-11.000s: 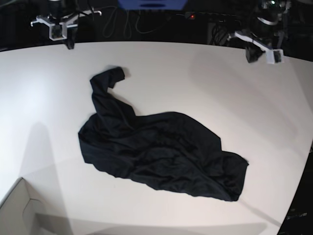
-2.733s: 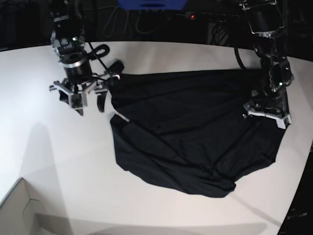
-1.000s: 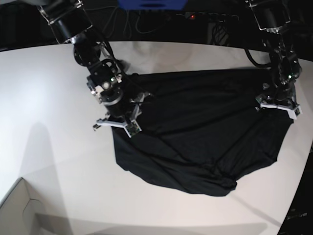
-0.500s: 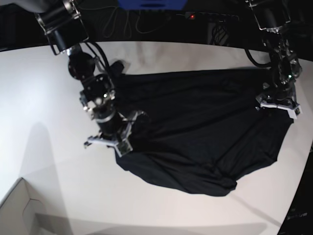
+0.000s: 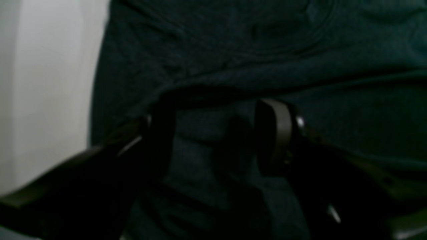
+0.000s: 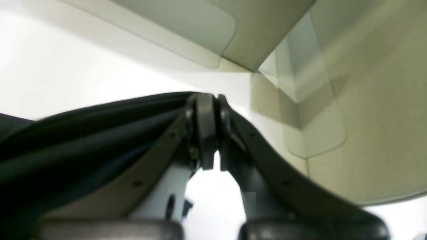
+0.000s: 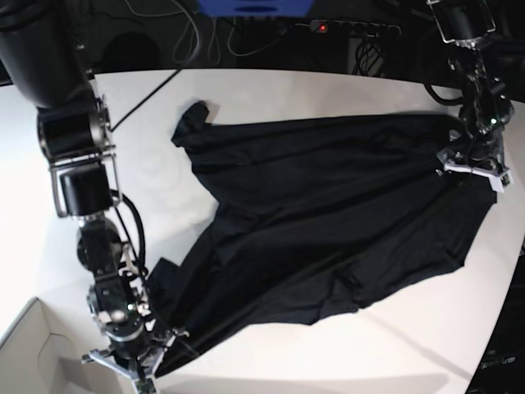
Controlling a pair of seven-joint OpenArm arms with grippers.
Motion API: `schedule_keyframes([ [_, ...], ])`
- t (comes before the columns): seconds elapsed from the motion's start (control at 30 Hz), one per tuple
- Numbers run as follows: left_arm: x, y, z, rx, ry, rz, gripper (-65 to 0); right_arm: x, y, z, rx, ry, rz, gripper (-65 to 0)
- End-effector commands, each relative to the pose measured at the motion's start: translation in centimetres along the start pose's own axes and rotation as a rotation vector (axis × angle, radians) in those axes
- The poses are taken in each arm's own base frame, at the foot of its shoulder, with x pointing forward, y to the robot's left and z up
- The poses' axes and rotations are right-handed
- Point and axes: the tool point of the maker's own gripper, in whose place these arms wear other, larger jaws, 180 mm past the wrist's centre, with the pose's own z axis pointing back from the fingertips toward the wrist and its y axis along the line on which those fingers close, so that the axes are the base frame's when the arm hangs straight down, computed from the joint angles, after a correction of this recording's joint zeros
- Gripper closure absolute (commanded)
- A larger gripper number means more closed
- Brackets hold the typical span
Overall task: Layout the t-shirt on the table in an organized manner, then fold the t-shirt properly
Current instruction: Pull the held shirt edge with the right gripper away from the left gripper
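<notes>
Right tool (image 6: 208, 133) pinching t-shirt (image 7: 328, 213) edge, left tool (image 5: 213, 140) spread over it

2 black segmented arms are showing in base view w/ black cables looping alongside; grey curved fingers (image 6: 206, 133) w/ small screws are showing on white bracket.
</notes>
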Motion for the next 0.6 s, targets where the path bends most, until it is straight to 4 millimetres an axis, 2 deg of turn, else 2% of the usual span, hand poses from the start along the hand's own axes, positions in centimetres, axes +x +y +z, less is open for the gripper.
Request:
schedule_keyframes([
  [0.0, 1.0, 0.5, 0.2, 0.012, -0.013, -0.01, -37.0, 3.3, -1.5, -0.2, -0.033, -0.091, 0.0, 0.0],
  [0.17, 1.0, 0.5, 0.2, 0.013, -0.013, -0.013, -37.0, 5.9, -2.6, -0.8, -0.047, -0.192, 0.004, 0.0],
  [0.27, 1.1, 0.6, 0.2, 0.015, -0.014, -0.015, -37.0, 6.2, -2.6, -1.2, -0.046, -0.188, 0.0, 0.0],
  [0.43, 0.9, 0.7, 0.2, 0.017, -0.01, -0.017, -37.0, 4.8, -1.5, -1.7, -0.026, -0.142, -0.007, -1.0],
  [0.57, 1.0, 0.8, 0.2, 0.018, -0.011, -0.019, -37.0, 3.5, -1.2, -2.0, -0.02, -0.106, -0.008, -12.8],
])
